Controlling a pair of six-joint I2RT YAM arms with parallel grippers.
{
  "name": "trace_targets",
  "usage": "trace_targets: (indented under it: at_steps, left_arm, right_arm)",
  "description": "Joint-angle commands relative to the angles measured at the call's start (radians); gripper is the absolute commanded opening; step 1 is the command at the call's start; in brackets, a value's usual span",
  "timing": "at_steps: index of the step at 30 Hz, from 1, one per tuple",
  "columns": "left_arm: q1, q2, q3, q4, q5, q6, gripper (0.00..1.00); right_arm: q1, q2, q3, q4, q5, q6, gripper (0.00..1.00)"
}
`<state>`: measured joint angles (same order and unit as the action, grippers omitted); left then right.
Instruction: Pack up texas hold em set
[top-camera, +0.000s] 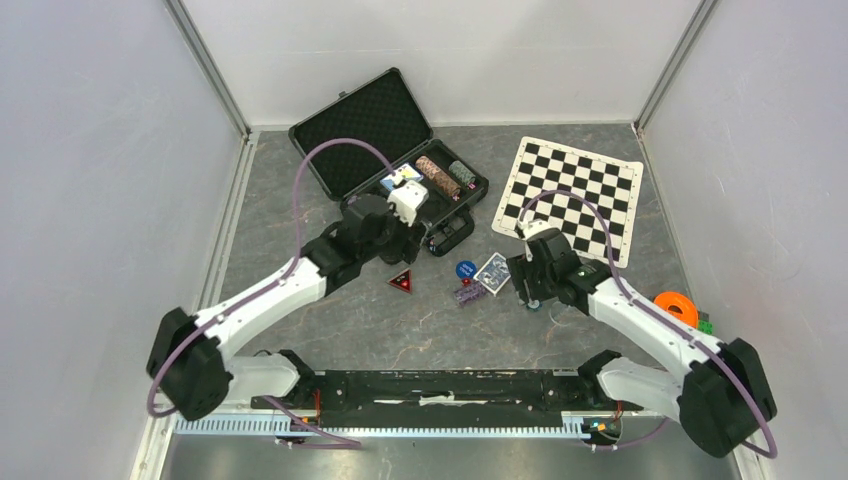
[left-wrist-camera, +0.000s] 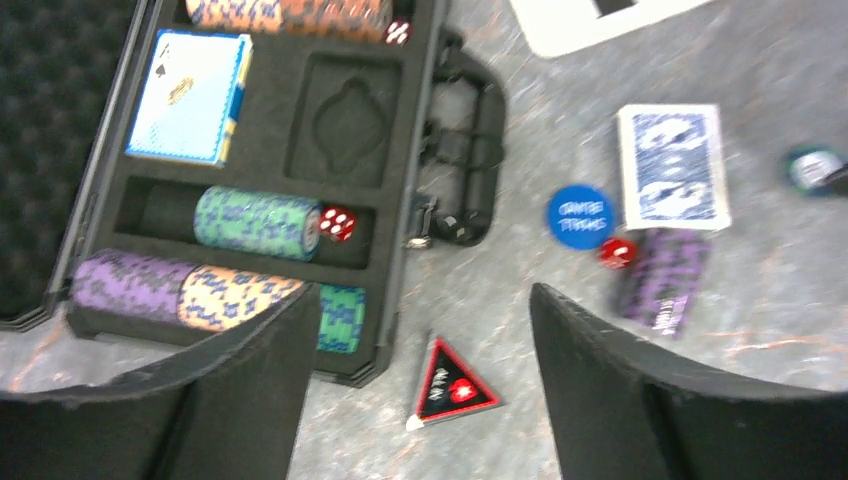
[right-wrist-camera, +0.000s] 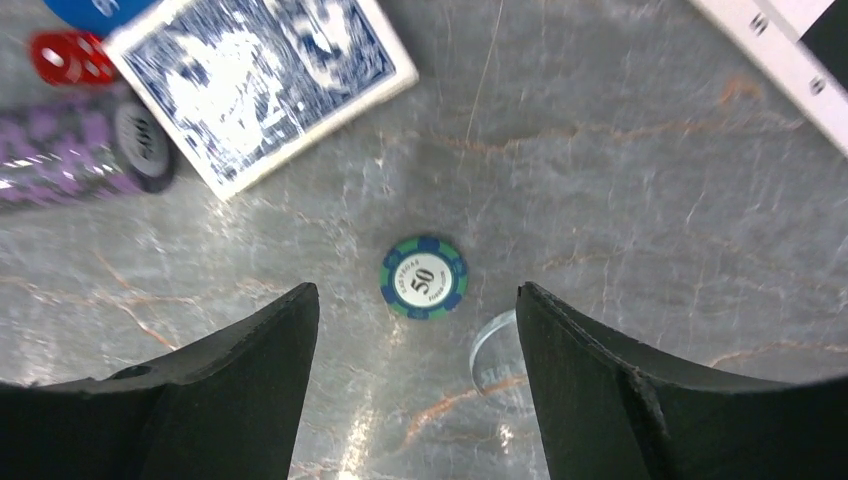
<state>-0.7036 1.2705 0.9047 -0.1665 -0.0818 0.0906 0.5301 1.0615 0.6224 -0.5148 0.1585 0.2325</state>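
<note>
Briefcase (top-camera: 365, 125) is seen open at 11–12 o'clock of the desk (top-camera: 400, 330), lid tipped back. Chip stacks (left-wrist-camera: 258, 222), one card deck (left-wrist-camera: 190, 95) and a red die (left-wrist-camera: 337, 223) are lodged in its foam slots. L end effector (left-wrist-camera: 422, 300) is held wide over the case's near edge, w/ nothing between its fingers. R end effector (right-wrist-camera: 415, 295) is likewise spread wide, approx. above a single green-blue chip (right-wrist-camera: 424, 277) that is laid flat and untouched. Second deck (right-wrist-camera: 260, 85), blue button (left-wrist-camera: 580, 216), purple stack (left-wrist-camera: 662, 280) and another die (left-wrist-camera: 616, 252) are grouped on the desk at 10–11 o'clock of that chip.
</note>
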Motion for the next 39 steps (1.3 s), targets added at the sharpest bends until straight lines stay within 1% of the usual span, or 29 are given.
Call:
trace_targets:
  at_steps: [1,2,3,4,6,8,10,12,14,18,21,23,32,33,35,39]
  left_arm:
    - [-0.002,-0.135,-0.113,0.161,0.146,-0.183,0.86]
    - [-0.003,-0.163,-0.139,0.219,0.145,-0.208,0.88]
    - [-0.002,-0.191,-0.166,0.249,0.13,-0.232,0.96]
    - [-0.002,-0.213,-0.188,0.27,0.102,-0.255,1.0]
    - [-0.002,-0.253,-0.23,0.307,0.031,-0.308,1.0]
    - [-0.003,-0.289,-0.253,0.313,-0.063,-0.403,1.0]
    - [-0.001,-0.312,-0.251,0.276,-0.131,-0.493,1.0]
    - [0.005,-0.315,-0.224,0.196,-0.145,-0.547,1.0]
    - [0.005,-0.304,-0.194,0.128,-0.119,-0.553,1.0]
    - [0.005,-0.279,-0.163,0.051,-0.103,-0.574,1.0]
    - [0.006,-0.271,-0.167,0.04,-0.097,-0.587,1.0]
    - [0.007,-0.268,-0.167,0.034,-0.09,-0.591,1.0]
    - [0.006,-0.283,-0.177,0.03,-0.101,-0.595,1.0]
    - [0.007,-0.283,-0.176,0.027,-0.1,-0.595,1.0]
    - [0.006,-0.283,-0.177,0.024,-0.102,-0.595,1.0]
    - [0.007,-0.287,-0.177,0.019,-0.105,-0.607,1.0]
  right_arm:
    - [0.002,0.058,0.055,-0.088,-0.013,0.008,0.78]
    - [0.002,0.066,0.051,-0.09,-0.011,0.006,0.78]
    - [0.002,0.075,0.05,-0.092,-0.009,0.006,0.78]
    - [0.002,0.086,0.05,-0.095,-0.019,0.007,0.77]
    - [0.002,0.114,0.052,-0.091,-0.052,-0.002,0.75]
    - [0.002,0.142,0.055,-0.082,-0.065,-0.002,0.71]
    - [0.002,0.17,0.063,-0.078,-0.065,-0.004,0.69]
    - [0.0,0.19,0.07,-0.076,-0.068,-0.004,0.66]
    - [-0.01,0.209,0.071,-0.078,-0.083,-0.005,0.65]
    - [-0.042,0.23,0.066,-0.076,-0.09,-0.008,0.62]
    - [-0.082,0.244,0.048,-0.055,-0.155,-0.027,0.61]
    - [-0.1,0.249,0.039,-0.048,-0.156,-0.029,0.6]
    - [-0.104,0.296,0.027,-0.015,-0.149,-0.025,0.57]
    - [-0.105,0.3,0.027,-0.014,-0.15,-0.024,0.55]
    - [-0.104,0.303,0.024,-0.014,-0.151,-0.023,0.49]
    - [-0.104,0.291,0.018,-0.02,-0.149,-0.022,0.4]
